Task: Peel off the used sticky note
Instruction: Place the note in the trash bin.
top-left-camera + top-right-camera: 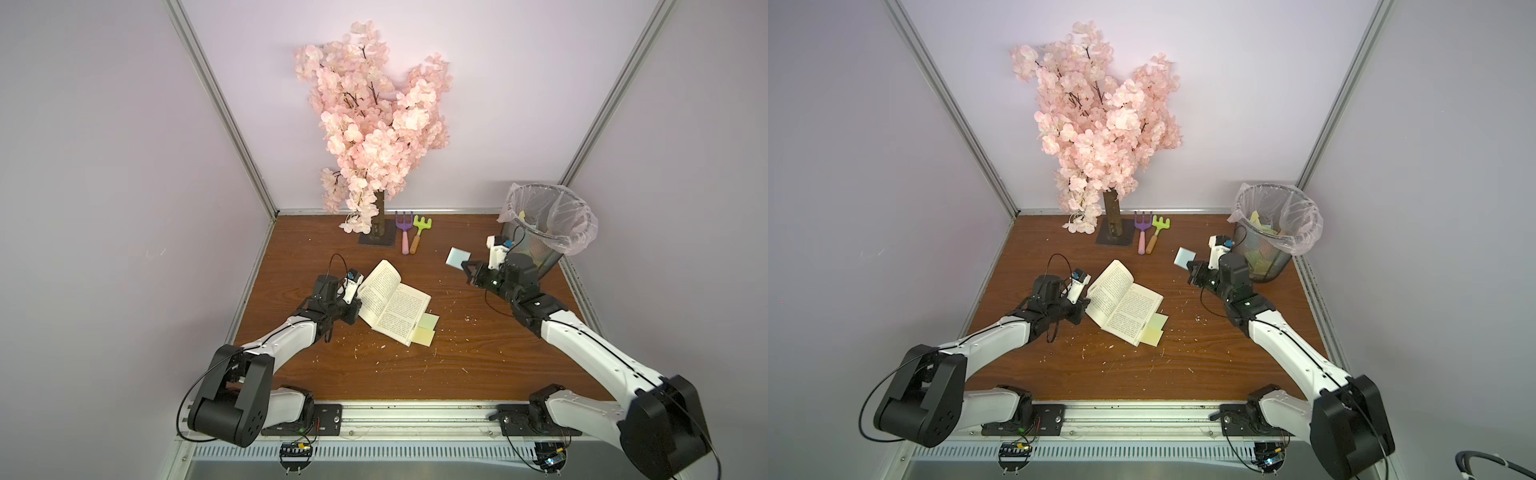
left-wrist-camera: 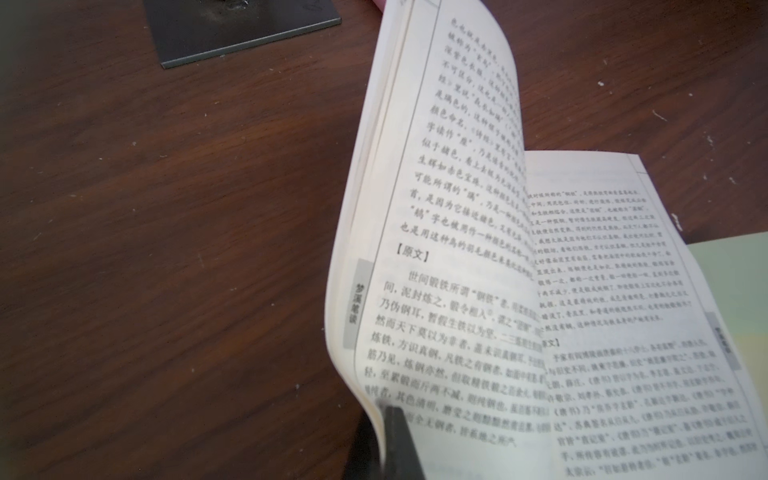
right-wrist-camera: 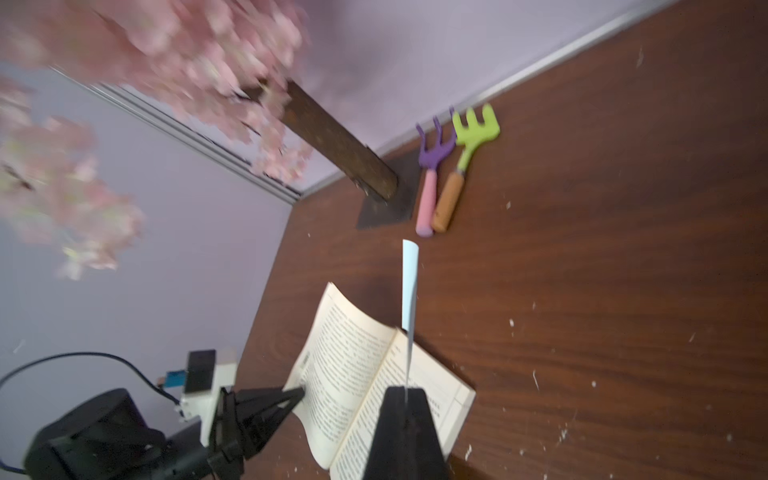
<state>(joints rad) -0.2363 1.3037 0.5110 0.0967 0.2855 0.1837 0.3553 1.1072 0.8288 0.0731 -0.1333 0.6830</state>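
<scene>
Open book (image 2: 478, 270) w/ Chinese txt, L gripper (image 2: 384, 419) pinching curled page edge, green sticky notes (image 2: 731, 282) at far edge, wood table (image 2: 166, 249)

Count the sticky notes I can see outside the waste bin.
3. A pale blue note pinched in the right claw; a green note and a yellow note poking from the open book's edge. More may hide between pages.

I see a wood-grain table (image 1: 374, 374), matt paper pages in the book (image 1: 390, 305), and far right a wire-mesh bin (image 1: 548, 262) with a glossy plastic liner (image 1: 582, 224).
</scene>
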